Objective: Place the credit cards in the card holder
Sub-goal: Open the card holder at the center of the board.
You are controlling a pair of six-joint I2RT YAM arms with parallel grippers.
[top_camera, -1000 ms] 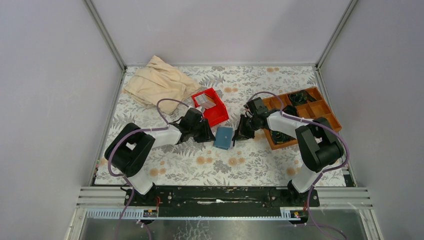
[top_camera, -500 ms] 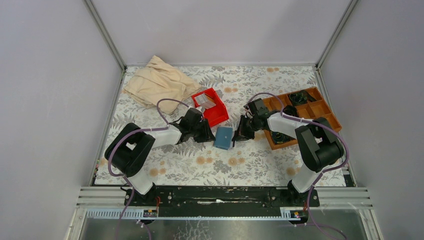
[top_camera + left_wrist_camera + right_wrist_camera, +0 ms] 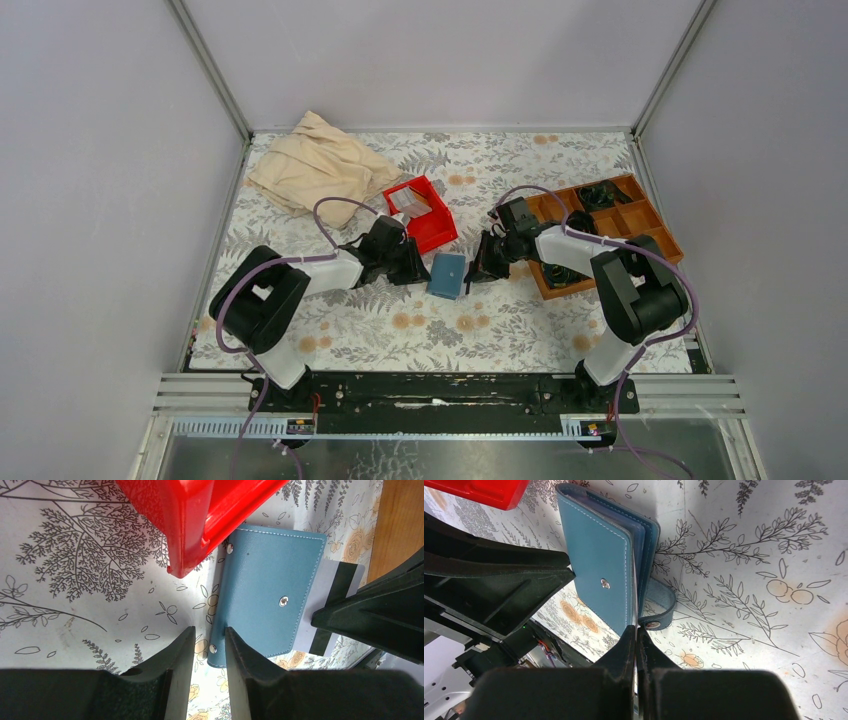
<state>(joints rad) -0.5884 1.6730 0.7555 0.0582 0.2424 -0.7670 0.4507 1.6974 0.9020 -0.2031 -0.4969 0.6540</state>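
The teal-blue card holder point(image 3: 446, 274) lies on the floral cloth between both arms. In the left wrist view the card holder point(image 3: 270, 585) shows its snap-studded cover. A silver credit card point(image 3: 345, 580) with a black stripe sticks out of its far edge. My right gripper point(image 3: 636, 630) is shut on that card's thin edge, beside the loose strap point(image 3: 659, 607), with the card between the holder's leaves point(image 3: 641, 555). My left gripper point(image 3: 209, 632) stands partly open at the holder's spine corner. One finger point(image 3: 247, 665) lies over the cover, and the other finger point(image 3: 172, 662) is clear of it. More pale cards point(image 3: 408, 203) stand in the red bin.
The red bin point(image 3: 432, 228) sits just behind the card holder, its corner point(image 3: 200, 535) close to my left fingers. A brown wooden compartment tray point(image 3: 640, 215) stands at the right under the right arm. A crumpled beige cloth point(image 3: 315, 165) lies at the back left.
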